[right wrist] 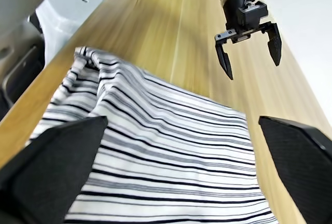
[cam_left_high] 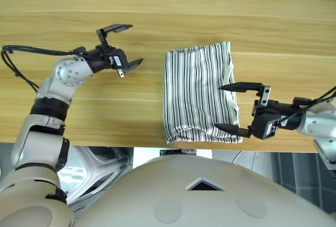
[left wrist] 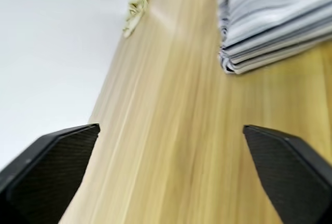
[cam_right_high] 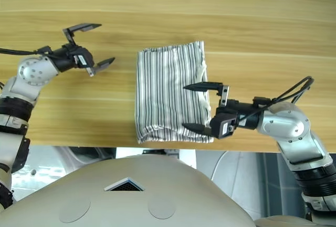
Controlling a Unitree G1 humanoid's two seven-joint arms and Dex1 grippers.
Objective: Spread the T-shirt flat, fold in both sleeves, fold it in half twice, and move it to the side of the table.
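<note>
A black-and-white striped T-shirt (cam_left_high: pixel 197 93) lies folded into a compact rectangle on the wooden table (cam_left_high: pixel 157 6), its near edge close to the table's front edge. My right gripper (cam_left_high: pixel 235 108) hovers open over the shirt's right edge, both fingers spread above the cloth (right wrist: pixel 166 146), nothing held. My left gripper (cam_left_high: pixel 124 47) is open and empty over bare wood, a short way to the left of the shirt. Across the table, the right wrist view catches the left gripper (right wrist: pixel 248 42). The shirt's stacked folded edge (left wrist: pixel 270 22) appears in the left wrist view.
Bare wood stretches far behind and to both sides of the shirt. The table's front edge (cam_left_high: pixel 105 144) runs just below the shirt. A small pale scrap (left wrist: pixel 135 14) lies far off along the table.
</note>
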